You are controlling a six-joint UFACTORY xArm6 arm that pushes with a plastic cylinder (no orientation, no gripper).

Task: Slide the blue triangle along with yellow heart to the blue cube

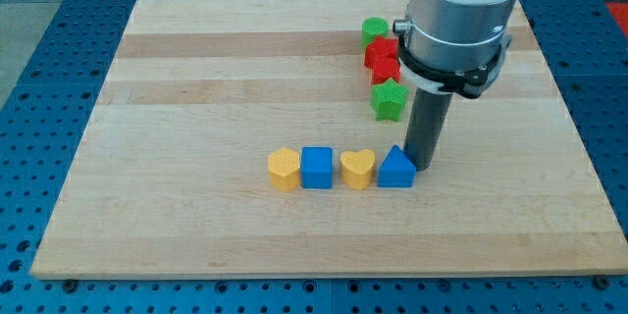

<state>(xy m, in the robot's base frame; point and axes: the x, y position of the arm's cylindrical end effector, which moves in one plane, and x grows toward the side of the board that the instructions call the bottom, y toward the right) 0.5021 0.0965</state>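
The blue triangle (pixel 395 169) lies low in the middle of the wooden board (pixel 196 78). The yellow heart (pixel 357 169) sits just to its left, close to or touching it. The blue cube (pixel 317 168) is a small gap further left. My tip (pixel 423 165) rests at the triangle's right edge, touching or nearly touching it.
A yellow block (pixel 284 170) sits against the blue cube's left side. Above my rod a column of blocks runs up the board: a green star (pixel 389 100), two red blocks (pixel 384 59) and a green block (pixel 374 30).
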